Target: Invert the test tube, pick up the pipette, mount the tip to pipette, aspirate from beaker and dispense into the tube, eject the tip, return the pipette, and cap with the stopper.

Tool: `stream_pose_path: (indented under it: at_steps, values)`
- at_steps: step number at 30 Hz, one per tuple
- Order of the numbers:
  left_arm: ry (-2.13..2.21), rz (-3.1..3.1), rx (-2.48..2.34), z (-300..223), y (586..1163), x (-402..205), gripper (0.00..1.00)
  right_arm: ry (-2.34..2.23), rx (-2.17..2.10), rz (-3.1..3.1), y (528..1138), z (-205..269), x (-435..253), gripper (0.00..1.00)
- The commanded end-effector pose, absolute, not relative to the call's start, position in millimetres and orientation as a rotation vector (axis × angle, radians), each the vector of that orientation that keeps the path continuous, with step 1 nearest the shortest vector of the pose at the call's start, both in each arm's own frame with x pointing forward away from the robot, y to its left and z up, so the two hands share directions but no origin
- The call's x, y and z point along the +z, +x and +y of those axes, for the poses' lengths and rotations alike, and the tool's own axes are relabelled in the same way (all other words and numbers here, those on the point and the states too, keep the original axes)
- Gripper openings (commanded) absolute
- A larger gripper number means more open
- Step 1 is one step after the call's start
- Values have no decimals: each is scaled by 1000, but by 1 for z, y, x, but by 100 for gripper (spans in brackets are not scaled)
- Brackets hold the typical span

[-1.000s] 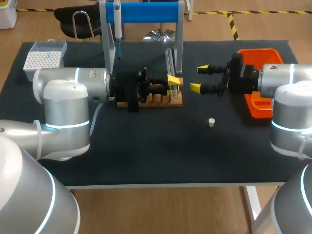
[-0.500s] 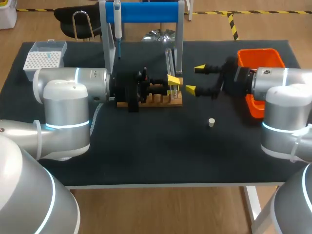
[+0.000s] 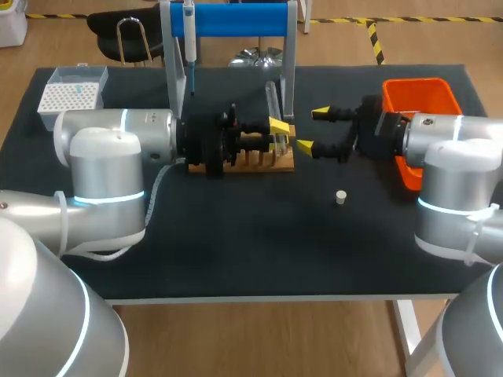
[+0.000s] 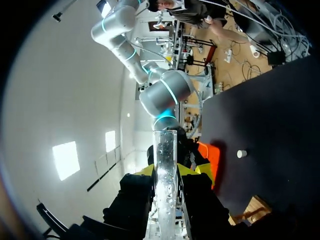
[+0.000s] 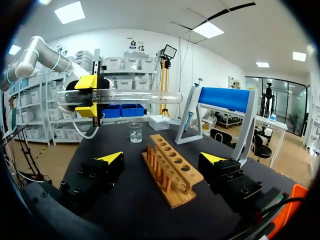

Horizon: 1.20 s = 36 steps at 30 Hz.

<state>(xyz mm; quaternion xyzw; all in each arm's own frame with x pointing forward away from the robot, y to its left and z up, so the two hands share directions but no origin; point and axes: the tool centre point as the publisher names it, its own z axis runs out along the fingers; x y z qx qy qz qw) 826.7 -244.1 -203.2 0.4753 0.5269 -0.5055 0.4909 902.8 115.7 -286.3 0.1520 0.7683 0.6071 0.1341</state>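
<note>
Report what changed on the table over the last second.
The right gripper, jaws open, moved left toward the test tube, which the left gripper kept clamped by the wooden rack. Nothing was taken or released. The stopper, pipette and orange bin stayed put.

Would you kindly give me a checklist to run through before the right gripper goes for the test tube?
1. Left gripper shut on test tube: ok.
2. Right gripper open: ok.
3. Tube between the right gripper's fingers: not ok, it lies ahead of them, untouched.
4. Tube clear of wooden rack: ok, held above it.
5. Tube empty: cannot tell.
6. Stopper clear of both grippers: ok.
</note>
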Motion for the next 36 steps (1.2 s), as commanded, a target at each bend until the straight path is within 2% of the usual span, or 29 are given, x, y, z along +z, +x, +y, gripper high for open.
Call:
stream_pose_path:
  at_steps: [1, 3, 16, 24, 36]
  values:
    - [887, 1637, -1794, -254, 843, -197, 0, 443, 1757, 2226, 902, 116, -286, 100]
    - [742, 1662, -1942, -256, 845, -191, 0, 443, 1757, 2226, 902, 116, -286, 100]
    - [742, 1662, -1942, -256, 845, -191, 0, 443, 1757, 2226, 902, 116, -286, 100]
    - [334, 1922, -2101, -223, 872, -167, 0, 443, 1757, 2226, 902, 116, -286, 100]
    - [-54, 2254, -2089, -231, 890, -156, 0, 443, 1757, 2226, 902, 116, -286, 100]
